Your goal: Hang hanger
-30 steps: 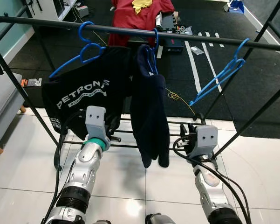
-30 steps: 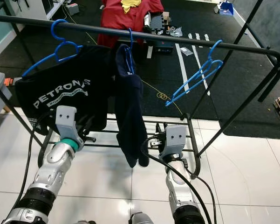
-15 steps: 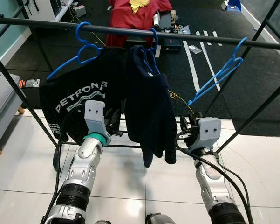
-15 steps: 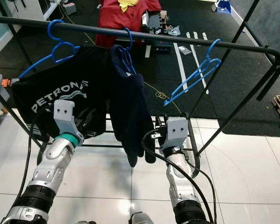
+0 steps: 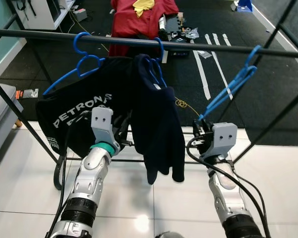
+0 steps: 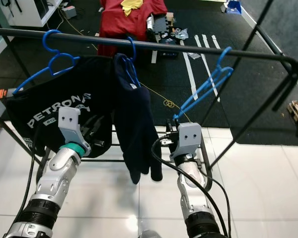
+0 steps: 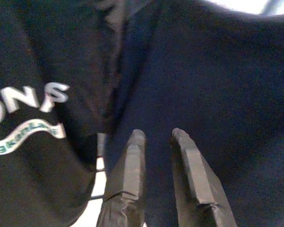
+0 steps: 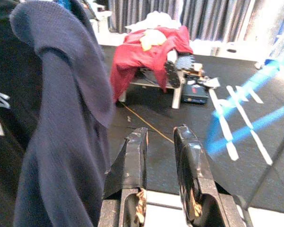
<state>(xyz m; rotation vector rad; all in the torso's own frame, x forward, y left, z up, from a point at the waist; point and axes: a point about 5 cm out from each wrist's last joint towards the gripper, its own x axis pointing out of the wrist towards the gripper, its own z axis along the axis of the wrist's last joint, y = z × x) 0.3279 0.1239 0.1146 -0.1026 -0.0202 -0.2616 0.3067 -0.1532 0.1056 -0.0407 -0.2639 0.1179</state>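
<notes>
A black clothes rail point(image 5: 198, 46) runs across the upper part of the head views, and three blue hangers hook over it. At the upper left, one hanger point(image 5: 82, 59) carries a black T-shirt point(image 5: 84, 111) with white "PETRONAS" lettering, which fills the left centre of the frame. Just beside it, near the middle, a second hanger point(image 5: 156, 67) carries a dark navy garment point(image 5: 158, 129) that hangs down to mid-frame and overlaps the T-shirt's edge. At the upper right, well apart from the other two, a bare blue hanger point(image 5: 228, 89) hangs tilted from the rail. The left gripper point(image 7: 156, 137) is in the lower centre of its wrist view, its two black fingers point(image 7: 132, 161) nearly pressed together with only a narrow gap and nothing between them, the tips right at the navy cloth. The right gripper point(image 8: 160, 135) sits in the lower centre of its wrist view, fingers also close together and empty, pointing past the navy garment toward a dark mat with a red cloth point(image 8: 146, 52) draped over a low stand.
</notes>
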